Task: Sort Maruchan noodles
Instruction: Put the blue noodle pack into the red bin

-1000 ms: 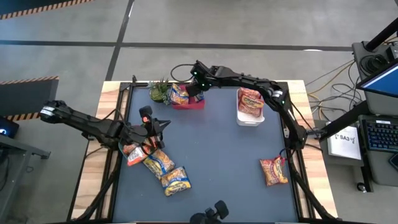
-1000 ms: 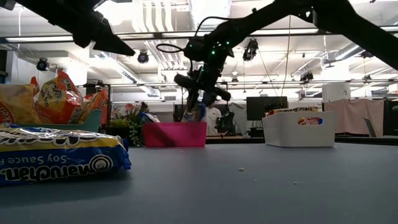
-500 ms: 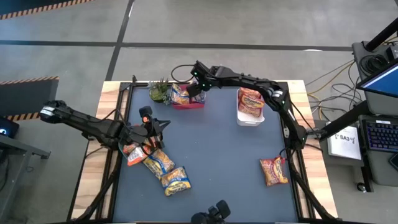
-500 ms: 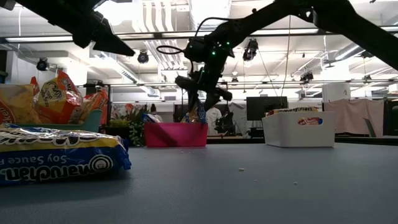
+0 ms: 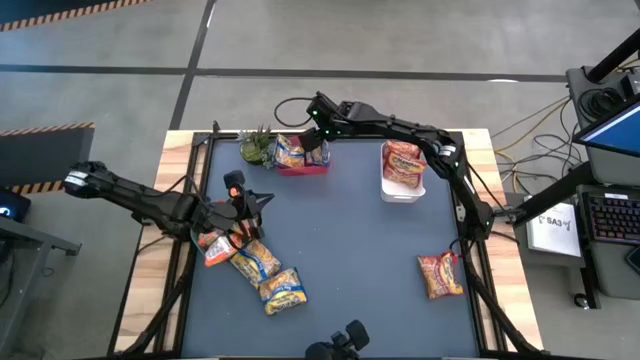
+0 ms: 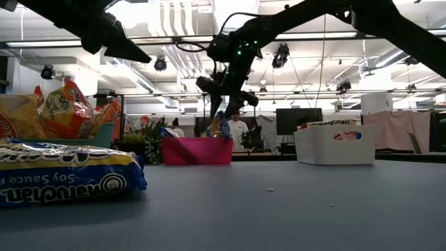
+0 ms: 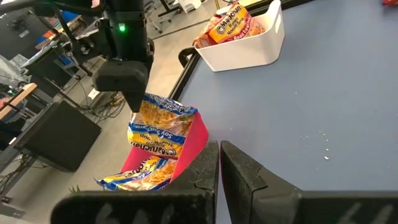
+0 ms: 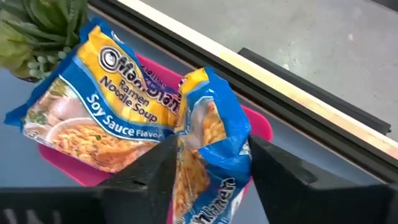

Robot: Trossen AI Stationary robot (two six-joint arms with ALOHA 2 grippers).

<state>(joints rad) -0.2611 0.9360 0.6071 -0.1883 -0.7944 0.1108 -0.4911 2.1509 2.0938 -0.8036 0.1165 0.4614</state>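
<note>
Overhead, table-level, 2 wrist views; seemingly overlapping.

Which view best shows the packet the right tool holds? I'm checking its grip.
The right wrist view: the yellow-and-blue packet sits pinched in the right tool above the pink bin. Left wrist view shows it hanging; high and low views show it small.

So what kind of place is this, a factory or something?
More likely a robotics lab or workshop: two arms share one table sorting ramen packets into bins, a computer station stands alongside, and the ceiling has exposed ducts.
</note>
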